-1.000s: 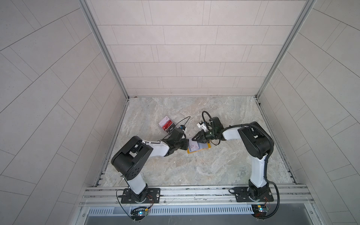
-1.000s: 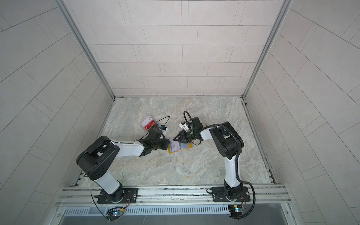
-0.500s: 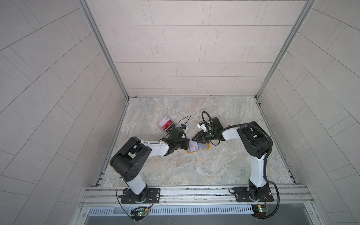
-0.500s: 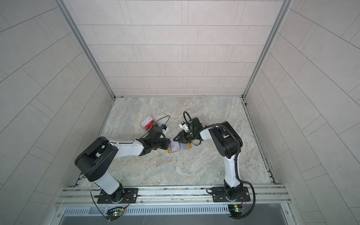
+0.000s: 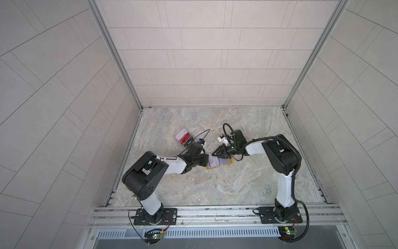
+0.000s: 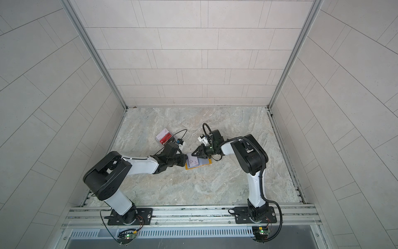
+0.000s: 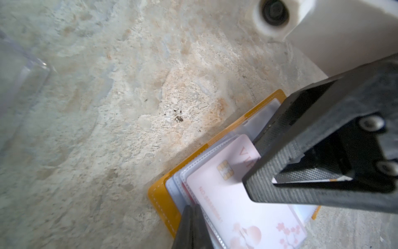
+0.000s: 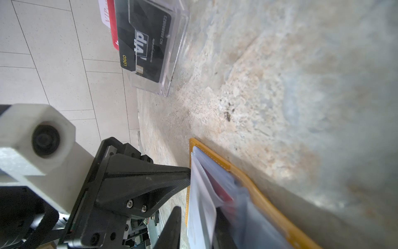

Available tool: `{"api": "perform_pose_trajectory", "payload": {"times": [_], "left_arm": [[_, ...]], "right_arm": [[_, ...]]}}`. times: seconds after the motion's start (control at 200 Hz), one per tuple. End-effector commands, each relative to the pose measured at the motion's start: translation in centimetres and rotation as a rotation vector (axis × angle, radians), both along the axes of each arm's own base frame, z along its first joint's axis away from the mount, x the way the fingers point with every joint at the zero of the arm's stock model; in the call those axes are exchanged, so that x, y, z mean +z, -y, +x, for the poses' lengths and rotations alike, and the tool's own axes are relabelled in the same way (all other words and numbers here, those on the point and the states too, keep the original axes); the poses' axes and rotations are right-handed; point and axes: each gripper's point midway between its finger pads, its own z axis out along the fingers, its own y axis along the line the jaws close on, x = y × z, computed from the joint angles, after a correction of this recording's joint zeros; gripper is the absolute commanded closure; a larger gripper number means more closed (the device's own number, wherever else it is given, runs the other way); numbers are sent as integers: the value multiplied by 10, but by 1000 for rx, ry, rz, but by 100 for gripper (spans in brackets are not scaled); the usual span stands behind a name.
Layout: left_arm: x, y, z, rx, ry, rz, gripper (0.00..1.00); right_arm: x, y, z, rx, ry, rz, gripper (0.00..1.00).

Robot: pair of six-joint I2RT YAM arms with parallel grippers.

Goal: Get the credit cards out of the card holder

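The mustard-yellow card holder (image 5: 229, 162) (image 6: 190, 168) lies open on the floor, its clear sleeves fanned up. My left gripper (image 5: 206, 160) (image 6: 185, 160) (image 7: 191, 213) is shut, its tips pressing the sleeve edge at the holder's (image 7: 163, 202) left end. My right gripper (image 5: 213, 154) (image 6: 192, 154) (image 8: 198, 213) comes in from the opposite side. Its jaws stand slightly apart around the edge of a whitish credit card (image 7: 228, 194) (image 8: 201, 204) with pink blossoms, and floor shows between one finger and the card. A red card (image 8: 217, 187) sits in a sleeve of the holder (image 8: 247, 176) behind it.
A clear plastic box (image 5: 184, 139) (image 6: 164, 138) (image 8: 150, 43) holding black, red and white cards stands on the floor behind my left gripper, close to its cable. Tiled walls close in the marble floor on three sides. A metal rail runs along the front.
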Motion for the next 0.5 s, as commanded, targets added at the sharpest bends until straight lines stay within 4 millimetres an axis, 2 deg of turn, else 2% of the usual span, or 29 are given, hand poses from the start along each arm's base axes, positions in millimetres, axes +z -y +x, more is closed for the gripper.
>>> {"api": "perform_pose_trajectory", "payload": {"times": [0.0,0.23,0.496], "left_arm": [[-29,-12,-17,4,-77,67,100],[-29,-13,-17,6,-75,71,100],[-31,-17,-18,16,-76,82,100]], "right_arm": [[6,-8,-2,35,14,17,74],[0,-29,-28,164,-3,-3,72],[4,-19,-23,146,-10,1,75]]}}
